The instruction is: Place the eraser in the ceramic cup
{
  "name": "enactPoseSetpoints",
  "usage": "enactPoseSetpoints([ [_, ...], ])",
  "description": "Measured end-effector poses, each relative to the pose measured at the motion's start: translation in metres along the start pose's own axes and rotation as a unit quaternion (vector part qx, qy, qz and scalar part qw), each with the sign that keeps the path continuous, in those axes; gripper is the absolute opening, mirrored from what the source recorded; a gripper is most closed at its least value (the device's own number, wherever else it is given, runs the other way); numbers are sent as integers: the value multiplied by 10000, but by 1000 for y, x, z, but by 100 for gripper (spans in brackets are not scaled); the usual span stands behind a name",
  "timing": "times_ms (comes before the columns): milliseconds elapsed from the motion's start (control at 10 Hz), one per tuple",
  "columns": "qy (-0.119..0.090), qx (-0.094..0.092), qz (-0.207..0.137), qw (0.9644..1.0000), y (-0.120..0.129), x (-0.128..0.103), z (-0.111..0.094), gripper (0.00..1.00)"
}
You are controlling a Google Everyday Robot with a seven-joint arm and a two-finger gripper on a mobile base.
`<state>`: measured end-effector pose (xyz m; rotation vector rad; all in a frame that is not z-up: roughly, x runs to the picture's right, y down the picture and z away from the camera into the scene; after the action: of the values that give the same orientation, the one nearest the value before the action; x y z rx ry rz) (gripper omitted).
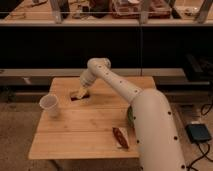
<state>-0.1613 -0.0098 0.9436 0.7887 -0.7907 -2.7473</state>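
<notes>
The ceramic cup [50, 105] is small, white and tapered, and stands upright near the left edge of the wooden table [90, 130]. The eraser [75, 98] is a small dark flat block at the far left-middle of the table, right of the cup. My gripper [81, 93] hangs from the white arm and is above the eraser, covering its right part. The cup stands apart from the gripper, to its lower left.
A reddish-brown packet on white wrapper [120, 136] lies near the table's front right. The dark green bowl [129, 116] is mostly hidden behind my arm at the right. Dark shelving [105, 20] stands behind the table; a grey box [200, 132] lies on the floor to the right.
</notes>
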Motion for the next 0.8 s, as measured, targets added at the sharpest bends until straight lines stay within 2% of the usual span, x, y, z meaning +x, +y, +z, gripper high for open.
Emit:
enactPoseSetpoints([
  [200, -205, 164, 7, 9997, -6, -17, 16, 80],
  [600, -371, 373, 176, 9985, -13, -37, 39, 80],
  [700, -361, 432, 217, 9982, -15, -37, 43, 75],
  [800, -329, 504, 246, 9979, -19, -35, 47, 66],
])
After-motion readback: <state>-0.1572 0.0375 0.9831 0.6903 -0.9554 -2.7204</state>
